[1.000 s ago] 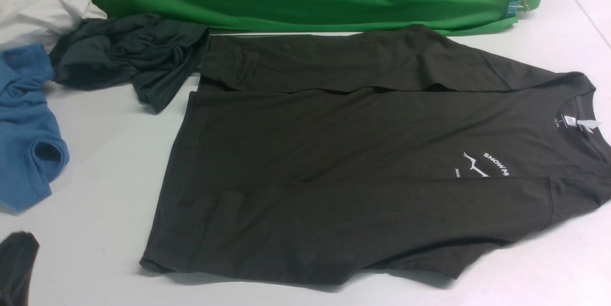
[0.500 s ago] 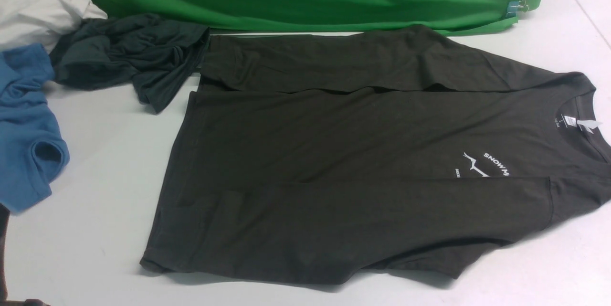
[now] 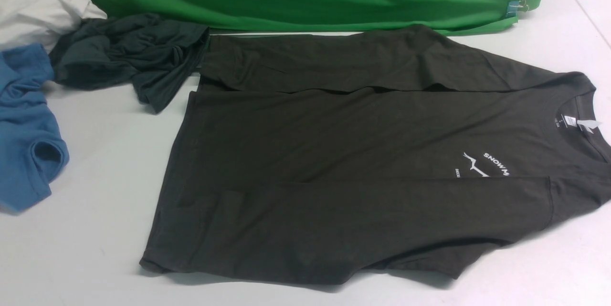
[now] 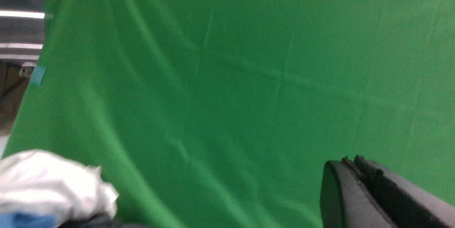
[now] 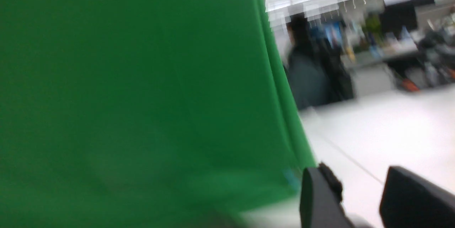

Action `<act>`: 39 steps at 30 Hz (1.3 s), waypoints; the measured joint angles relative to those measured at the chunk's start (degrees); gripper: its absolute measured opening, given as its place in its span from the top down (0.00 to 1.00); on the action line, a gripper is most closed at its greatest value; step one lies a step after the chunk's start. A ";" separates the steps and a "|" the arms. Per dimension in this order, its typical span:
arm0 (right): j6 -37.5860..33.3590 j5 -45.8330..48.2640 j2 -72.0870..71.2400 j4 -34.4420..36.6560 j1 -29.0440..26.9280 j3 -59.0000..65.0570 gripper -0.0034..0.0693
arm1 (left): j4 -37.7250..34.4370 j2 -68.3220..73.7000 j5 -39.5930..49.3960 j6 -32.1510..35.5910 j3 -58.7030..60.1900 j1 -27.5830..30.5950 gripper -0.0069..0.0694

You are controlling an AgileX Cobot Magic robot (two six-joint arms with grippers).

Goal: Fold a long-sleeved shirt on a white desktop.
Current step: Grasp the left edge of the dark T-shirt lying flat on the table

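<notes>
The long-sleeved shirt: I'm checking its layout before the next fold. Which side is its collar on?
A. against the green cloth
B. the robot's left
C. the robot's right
C: in the front view the long-sleeved shirt lies lengthwise, with its collar and white neck label at the right edge of the picture.

The long-sleeved shirt [image 3: 334, 163] runs off the right edge at its collar, and its neck label [image 3: 568, 121] is too small for me to read. A folded sleeve covers part of the chest print [image 3: 484, 165]. The left edge cuts the blue shirt [image 3: 24, 129] and the white garment [image 3: 33, 10]. My right wrist view is smeared, and I can't make out the dark figure [image 5: 309, 68] in it. The frame bottoms crop the left gripper [image 4: 350, 162] and the right gripper [image 5: 357, 180].
</notes>
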 joint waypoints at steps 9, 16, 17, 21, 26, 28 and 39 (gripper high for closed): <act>12.37 -15.13 1.13 0.36 0.00 -3.89 0.62 | 3.00 0.88 -4.12 -8.96 -7.36 0.00 0.89; 13.66 -1.20 14.63 0.36 0.00 -29.26 0.62 | 6.66 12.96 14.81 -9.07 -30.43 0.00 0.89; 13.59 1.02 16.13 0.36 0.00 -32.57 0.62 | 6.59 14.95 17.88 -9.07 -33.24 0.00 0.89; 8.22 14.10 24.86 0.30 0.00 -46.09 0.62 | 5.46 24.68 36.76 -8.84 -43.39 0.00 0.89; -1.06 29.54 33.65 0.17 0.11 -54.01 0.62 | 11.08 33.78 43.77 -0.09 -46.88 -0.55 0.89; -2.02 31.43 35.46 0.17 0.49 -53.80 0.62 | 12.73 35.56 44.16 3.03 -46.88 -0.65 0.89; -3.93 44.73 41.78 0.17 12.24 -48.28 0.62 | -0.32 48.16 62.24 8.37 -46.85 -0.70 0.88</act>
